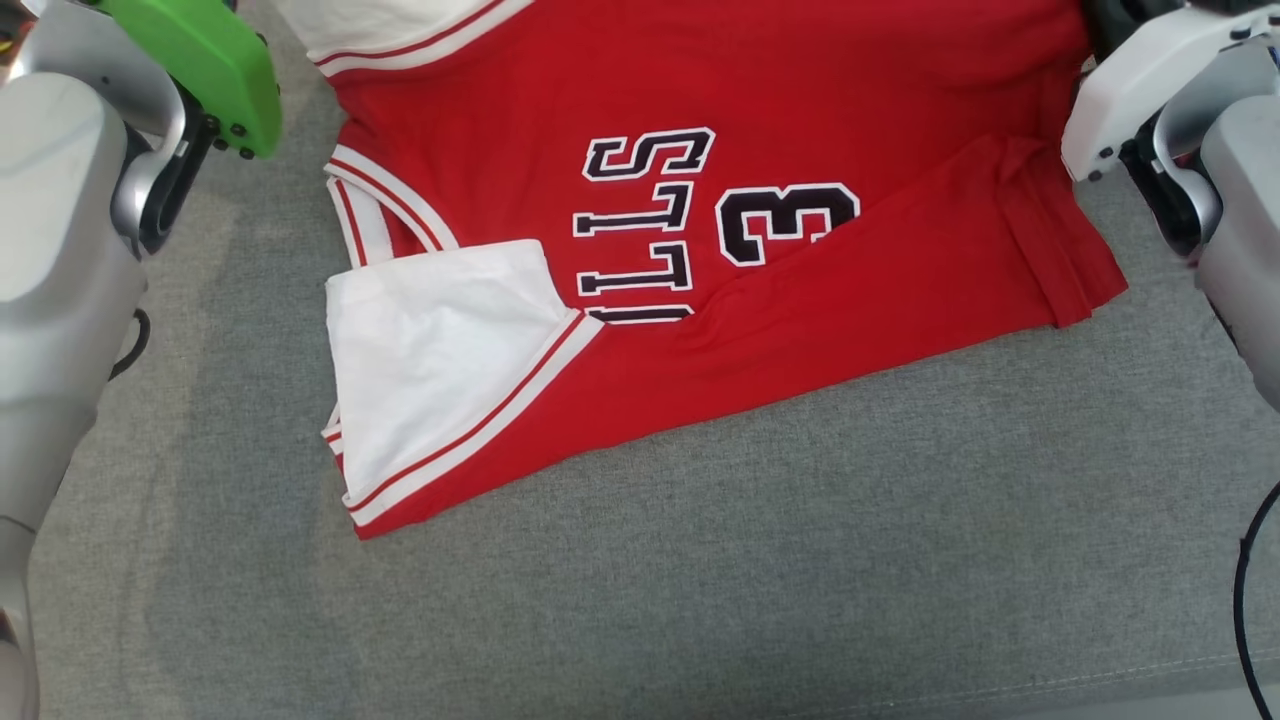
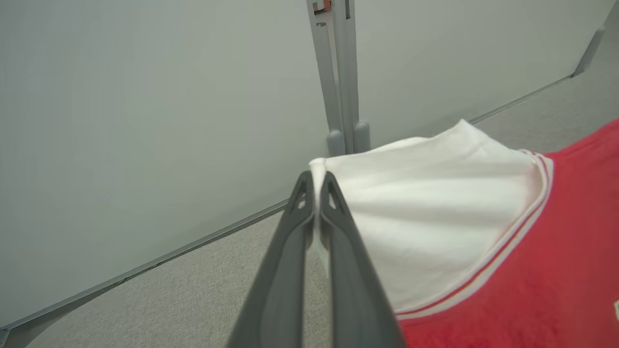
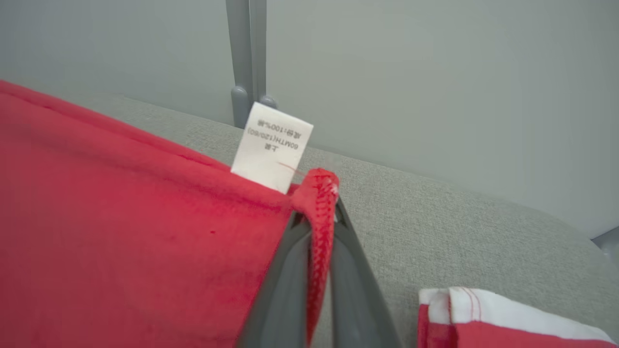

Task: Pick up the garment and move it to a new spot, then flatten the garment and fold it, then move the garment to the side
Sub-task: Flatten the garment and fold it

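1. Head view: you see one garment [image 1: 800,290], a red jersey with black, white-edged lettering and one numeral 3. It lies partly folded on the grey cloth-covered counter [image 1: 700,600] and reaches from the middle of the view to its top edge.
2. Two white areas show on the garment. One white panel [image 1: 430,350] lies at its lower left, bordered by red-and-white striping. A second white patch [image 1: 380,20] lies at the top edge.
3. Two pale arms flank the garment. The left arm [image 1: 50,250] carries one green cover [image 1: 200,60], and the right arm [image 1: 1180,120] stands opposite. One black cable [image 1: 1245,590] curves along the lower right edge.
4. Left wrist view: the left jaws are closed on one corner of the garment's white cloth. Note the two dark fingers [image 2: 285,270] meeting at their tips with the cloth pinched between them. The white cloth runs taut from there to the red body.
5. Right wrist view: the right jaws are closed on one stitched red hem of the garment. One white care label [image 3: 272,146] stands just beside the tips.
6. One further folded garment, red with a white band [image 3: 508,309], lies at the lower right, apart from the gripped hem.
7. One grey post [image 3: 246,48] rises behind the counter, against pale wall panels.
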Motion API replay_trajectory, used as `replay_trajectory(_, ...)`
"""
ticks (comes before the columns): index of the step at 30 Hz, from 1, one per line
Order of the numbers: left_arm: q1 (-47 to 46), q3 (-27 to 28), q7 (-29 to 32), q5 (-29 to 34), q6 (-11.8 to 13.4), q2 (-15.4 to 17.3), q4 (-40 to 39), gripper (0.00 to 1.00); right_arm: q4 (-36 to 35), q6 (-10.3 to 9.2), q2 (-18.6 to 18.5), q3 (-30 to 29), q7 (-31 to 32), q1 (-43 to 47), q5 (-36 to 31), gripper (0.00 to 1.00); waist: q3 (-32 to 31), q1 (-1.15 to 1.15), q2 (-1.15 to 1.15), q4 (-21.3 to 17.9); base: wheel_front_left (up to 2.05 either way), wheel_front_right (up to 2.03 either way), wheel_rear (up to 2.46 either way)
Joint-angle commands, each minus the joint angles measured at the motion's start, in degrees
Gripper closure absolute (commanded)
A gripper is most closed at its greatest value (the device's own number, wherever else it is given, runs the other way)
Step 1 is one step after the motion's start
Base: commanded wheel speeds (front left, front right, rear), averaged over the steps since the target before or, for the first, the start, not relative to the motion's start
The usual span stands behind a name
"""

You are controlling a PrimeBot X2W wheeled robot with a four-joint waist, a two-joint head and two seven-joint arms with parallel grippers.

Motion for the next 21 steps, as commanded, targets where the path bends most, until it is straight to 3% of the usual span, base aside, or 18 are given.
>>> replay_trajectory(1,1.01,-0.46,-0.81,0.73,-0.37,0.08,0.52,1.00,-0.09,-0.12,-0.76,0.30,-0.40,1.60,0.07,1.00,-0.63,0.00,0.00,0.37,0.00,0.00,0.00)
replay_trajectory(9,7.32,-3.03,-2.26,-0.76,-2.03,1.64,-1.28,1.00,-4.59,-0.12,-3.99,-0.02,-0.59,8.58,1.82,1.00,-4.87,0.00,0.00,1.66,0.00,0.00,0.00)
replay_trajectory(21,20.18,-5.68,2.84,-6.25,-2.38,9.92,-16.06,1.00,-10.49,-0.12,-8.03,1.82,-0.58,20.07,5.55,1.00,-11.90,0.00,0.00,3.12,0.00,0.00,0.00)
